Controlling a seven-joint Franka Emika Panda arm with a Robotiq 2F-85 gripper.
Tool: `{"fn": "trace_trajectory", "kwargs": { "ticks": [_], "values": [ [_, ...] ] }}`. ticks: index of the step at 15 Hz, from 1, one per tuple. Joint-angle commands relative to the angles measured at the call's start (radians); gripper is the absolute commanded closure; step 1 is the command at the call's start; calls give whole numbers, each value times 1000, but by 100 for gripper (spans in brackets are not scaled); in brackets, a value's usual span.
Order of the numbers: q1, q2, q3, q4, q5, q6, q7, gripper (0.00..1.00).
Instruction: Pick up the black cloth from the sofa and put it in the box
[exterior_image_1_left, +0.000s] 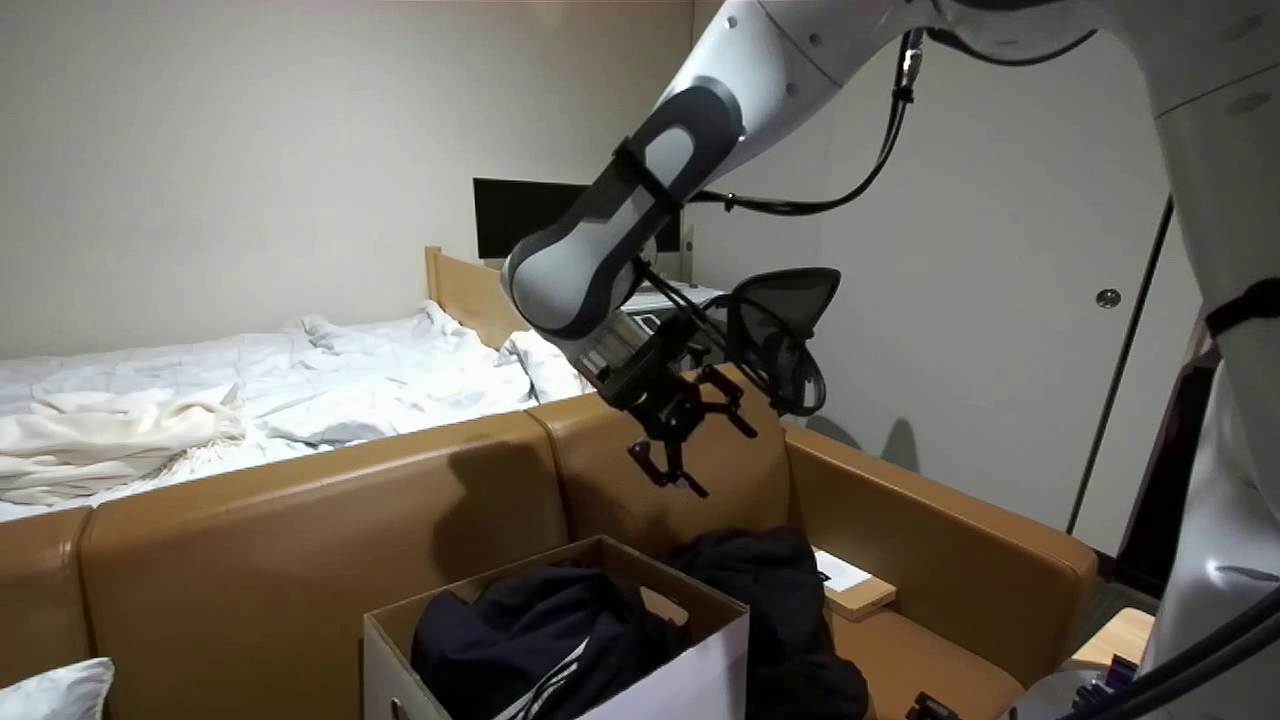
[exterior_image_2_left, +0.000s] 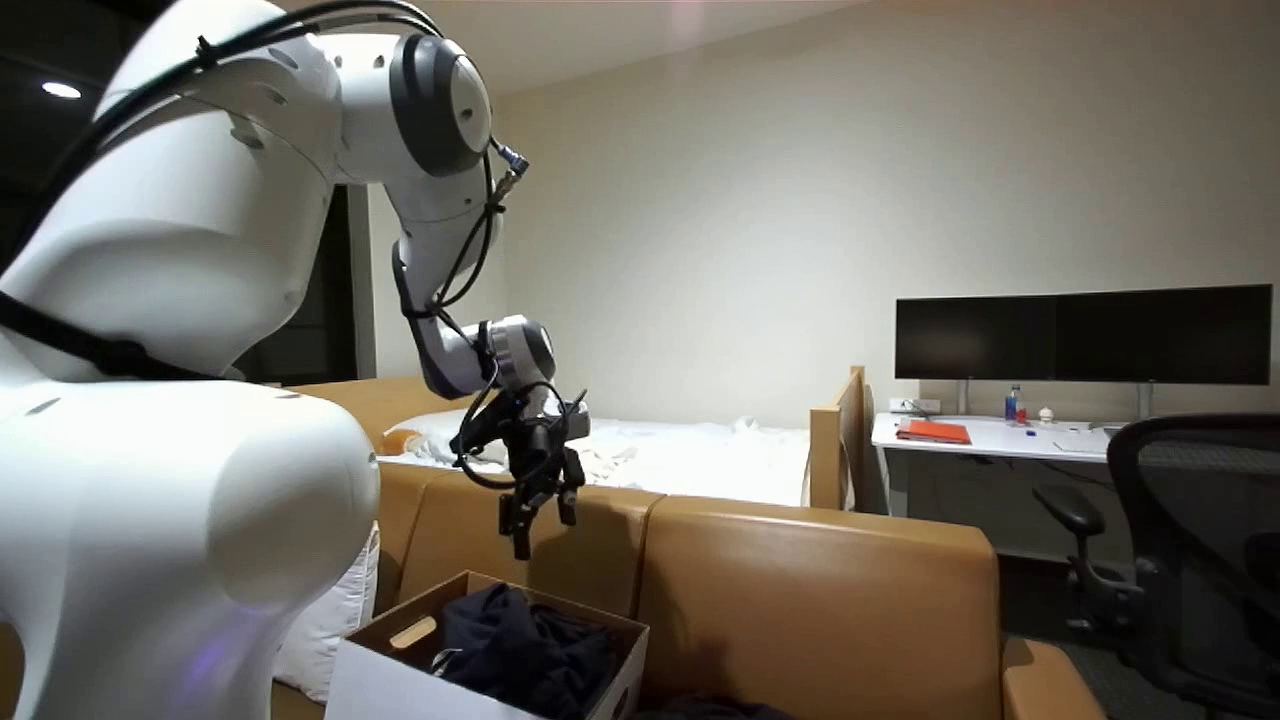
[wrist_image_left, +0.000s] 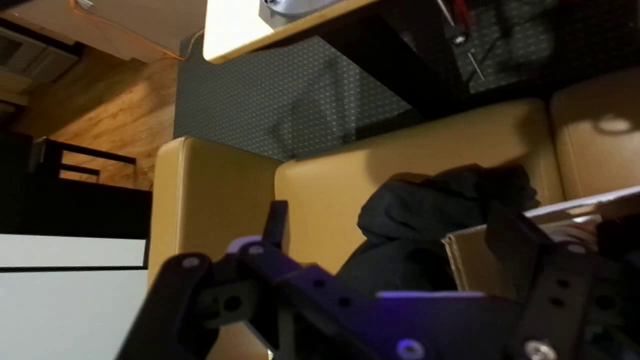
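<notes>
Found cloth bunched on sofa, not yet lifted, just beside box on the armrest side. Couldn't tell whether touching box or barely apart. Showed no crisp long axis; in an exterior view stretched loosely front to back, alongside box, with part hidden behind it. Saw a dark striped garment already in box, heaped over much of the mouth, so expected a tight drop later. Noted a flat carton between cloth and armrest, to be left alone. Had gripper hanging free above, tilted, with no second hand to weigh. Read fingers as wide apart, holding nothing. In wrist view, framed cloth between the tips, with the spread running roughly armrest to box, so probably across the cloth's stretch; judged fit for a pinch without much wrist turn. Key bit: had cloth well below gripper in both exterior views, and apparently toward armrest as well. Judged next move as down and that way, out along the finger line. Flagged box-side finger as the likeliest snag, given box's edge right behind it in wrist view. Guessed at limp, thick fabric, prone to sliding out of a shallow grip; would've gone deep into the bunch before closing. Couldn't see cloth's far end well enough to pick a fold.
</notes>
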Motion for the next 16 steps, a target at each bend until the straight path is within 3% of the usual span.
{"fn": "trace_trajectory", "kwargs": {
  "ticks": [1,3,10,16],
  "values": [
    [-28,-156,30,-147,-28,-52,-26,0],
    [-40,-216,36,-220,-33,-42,-10,0],
    [-156,-176,-6,-373,-56,293,-17,0],
    [-205,-115,-40,-339,-41,320,-18,0]
  ]
}}
